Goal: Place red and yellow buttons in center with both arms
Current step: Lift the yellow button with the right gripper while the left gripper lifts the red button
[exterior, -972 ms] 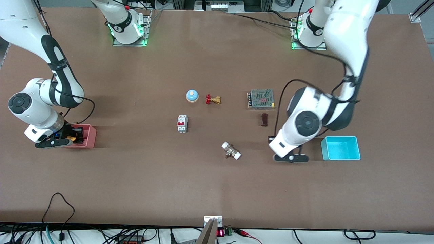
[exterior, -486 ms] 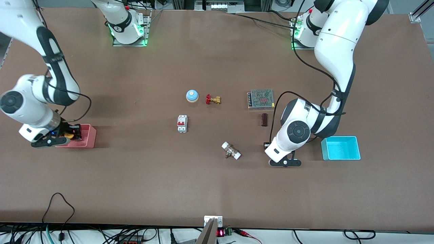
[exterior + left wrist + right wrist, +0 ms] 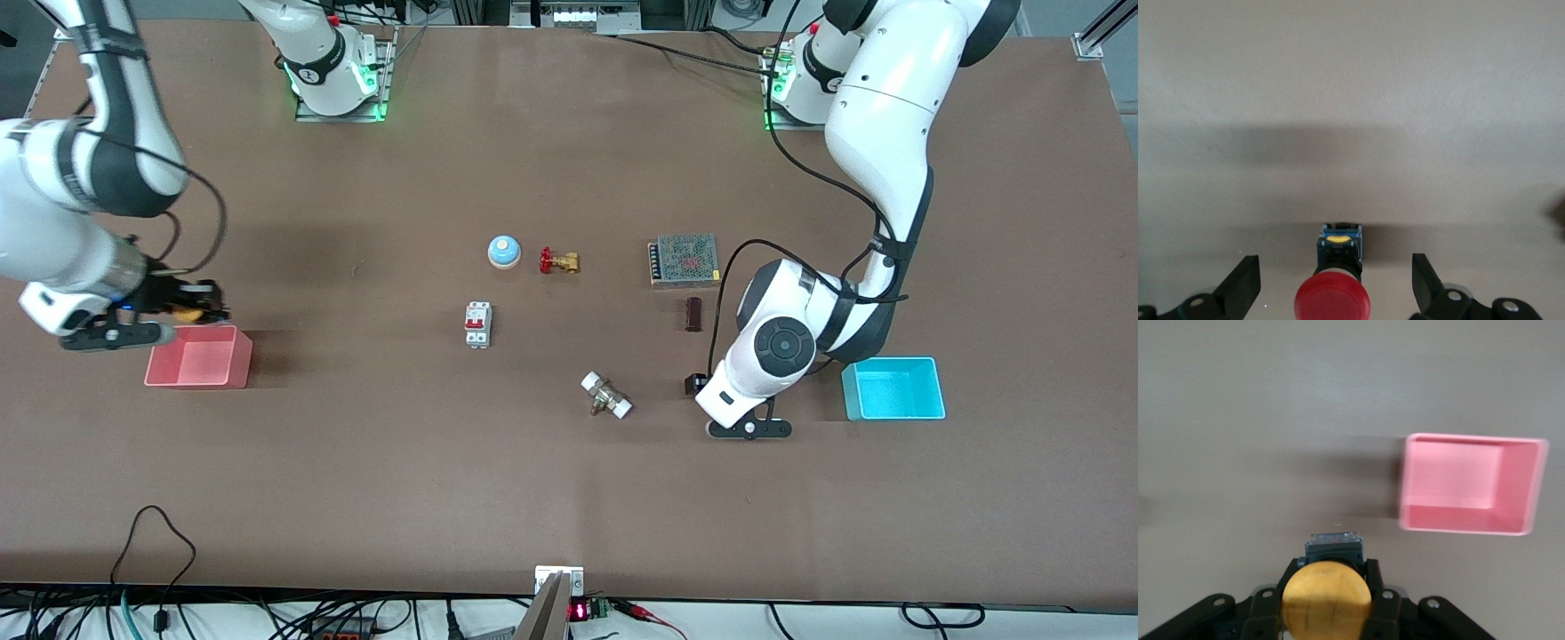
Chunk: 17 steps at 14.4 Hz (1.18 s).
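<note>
My right gripper point(image 3: 201, 307) is shut on the yellow button point(image 3: 185, 312) and holds it in the air just off the pink tray point(image 3: 197, 360). In the right wrist view the yellow-orange cap point(image 3: 1327, 597) sits pinched in the gripper point(image 3: 1331, 567), its dark body pointing away. My left gripper point(image 3: 701, 391) is low at the table beside the white-ended fitting point(image 3: 606, 396). In the left wrist view this gripper point(image 3: 1335, 257) is open. The red button point(image 3: 1333, 303) rests on the table between its fingers point(image 3: 1245, 287), touching neither. In the front view the gripper hides it.
The pink tray point(image 3: 1471, 520) holds nothing. A cyan tray point(image 3: 893, 391) stands toward the left arm's end. A blue bell point(image 3: 503, 252), brass valve point(image 3: 558, 261), circuit breaker point(image 3: 477, 324), metal mesh box point(image 3: 685, 259) and brown block point(image 3: 693, 314) lie about mid-table.
My right gripper has risen out of the pink tray with the yellow button. My left gripper has come down a little and is still moving.
</note>
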Each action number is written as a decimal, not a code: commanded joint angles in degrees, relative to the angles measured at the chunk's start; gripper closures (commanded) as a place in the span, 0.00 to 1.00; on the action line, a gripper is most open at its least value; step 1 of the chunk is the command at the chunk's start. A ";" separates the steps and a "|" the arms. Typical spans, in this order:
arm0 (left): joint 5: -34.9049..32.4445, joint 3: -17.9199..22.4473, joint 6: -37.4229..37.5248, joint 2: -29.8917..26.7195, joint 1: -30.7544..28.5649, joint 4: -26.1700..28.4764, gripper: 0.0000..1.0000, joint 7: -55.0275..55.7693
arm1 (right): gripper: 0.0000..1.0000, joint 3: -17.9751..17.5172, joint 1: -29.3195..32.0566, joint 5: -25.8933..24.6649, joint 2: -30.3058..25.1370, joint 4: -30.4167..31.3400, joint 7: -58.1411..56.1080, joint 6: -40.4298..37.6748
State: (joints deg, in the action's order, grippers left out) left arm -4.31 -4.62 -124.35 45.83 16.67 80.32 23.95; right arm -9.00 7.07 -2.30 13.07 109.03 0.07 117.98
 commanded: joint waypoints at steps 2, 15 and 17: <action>-0.88 0.49 7.61 -8.81 -1.20 -0.60 0.00 -2.14 | 0.87 -0.31 -7.93 -5.42 5.64 0.22 14.48 4.00; 2.53 0.49 32.01 -37.11 -13.86 6.66 0.00 -19.02 | 0.84 -0.40 -12.51 -6.05 17.87 0.13 16.90 17.46; 2.90 0.40 24.27 -41.42 -15.44 15.19 0.00 -19.46 | 0.66 -0.32 -12.52 -6.05 18.48 0.13 17.07 17.73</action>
State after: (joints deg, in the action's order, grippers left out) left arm -2.85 -3.44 -93.07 10.06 3.40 84.69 5.28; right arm -9.59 -5.03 -7.47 30.96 109.71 16.32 135.25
